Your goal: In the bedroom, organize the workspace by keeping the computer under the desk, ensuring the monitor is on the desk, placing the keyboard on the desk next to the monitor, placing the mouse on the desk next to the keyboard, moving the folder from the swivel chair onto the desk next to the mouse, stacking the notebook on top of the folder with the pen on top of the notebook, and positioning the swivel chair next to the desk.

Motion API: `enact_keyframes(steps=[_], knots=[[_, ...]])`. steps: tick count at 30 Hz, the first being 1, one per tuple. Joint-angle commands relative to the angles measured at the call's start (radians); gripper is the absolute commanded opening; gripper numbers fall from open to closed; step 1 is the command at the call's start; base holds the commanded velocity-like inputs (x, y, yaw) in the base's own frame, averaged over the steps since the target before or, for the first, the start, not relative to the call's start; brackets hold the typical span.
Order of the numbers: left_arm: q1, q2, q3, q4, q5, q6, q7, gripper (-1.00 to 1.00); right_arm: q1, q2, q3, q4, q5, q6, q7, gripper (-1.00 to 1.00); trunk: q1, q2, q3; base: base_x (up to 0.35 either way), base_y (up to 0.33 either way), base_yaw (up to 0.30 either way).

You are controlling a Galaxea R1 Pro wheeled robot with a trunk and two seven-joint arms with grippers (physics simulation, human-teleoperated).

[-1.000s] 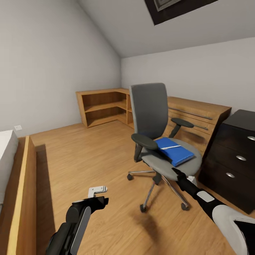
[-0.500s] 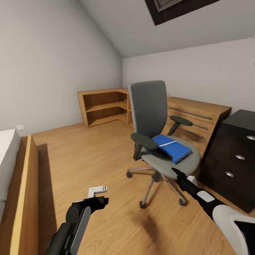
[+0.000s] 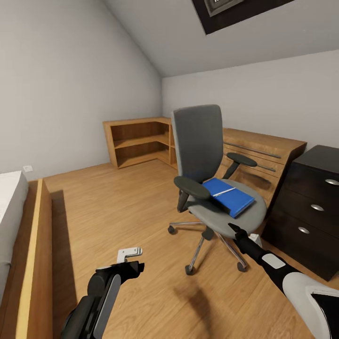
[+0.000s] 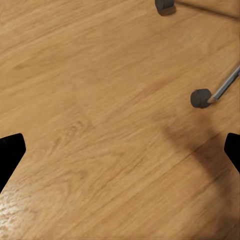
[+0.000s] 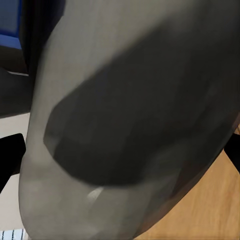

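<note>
Folder (image 3: 229, 196) on swivel chair (image 3: 207, 165), white pen (image 3: 222, 191) across its cover.
Left gripper (image 3: 129, 258) hangs over wooden floor (image 3: 117, 207), jaws apart; right gripper (image 3: 234, 229) sits just beside the seat edge, jaws apart.

The left arm (image 3: 101, 294) is glossy black with a pale grey panel along it; its gripper (image 3: 129, 254) fingers are black. The right arm (image 3: 282, 275) is black, with white shells behind slim dark fingers (image 3: 234, 229).
</note>
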Motion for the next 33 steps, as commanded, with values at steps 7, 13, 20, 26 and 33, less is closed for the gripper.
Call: enact_keyframes(steps=[7,13,20,26,33], knots=[[-0.001,0.000,-0.001,-0.001,0.011,0.003,0.009,1.00,0.000,0.000,0.025,0.003,0.009,0.005,-0.002,1.00,0.000,0.000,-0.001,0.000,0.000,0.000],[-0.001,0.000,-0.001,-0.001,0.011,0.003,0.010,1.00,0.000,0.000,0.025,0.004,0.009,0.005,-0.002,1.00,-0.002,0.001,0.018,0.000,0.000,0.000],[-0.001,0.000,-0.001,-0.001,0.011,0.003,0.009,1.00,0.000,0.000,0.025,0.004,0.009,0.005,-0.002,1.00,-0.002,0.001,0.018,0.000,0.000,0.000],[-0.001,0.000,-0.001,-0.001,0.011,0.003,0.010,1.00,0.000,0.000,0.025,0.004,0.009,0.001,-0.002,1.00,-0.003,0.001,0.026,0.000,0.000,0.000],[-0.001,0.000,-0.001,-0.001,0.011,0.003,0.010,1.00,0.000,0.000,0.024,0.003,0.009,0.000,-0.001,1.00,-0.005,0.002,0.041,0.000,0.000,0.000]])
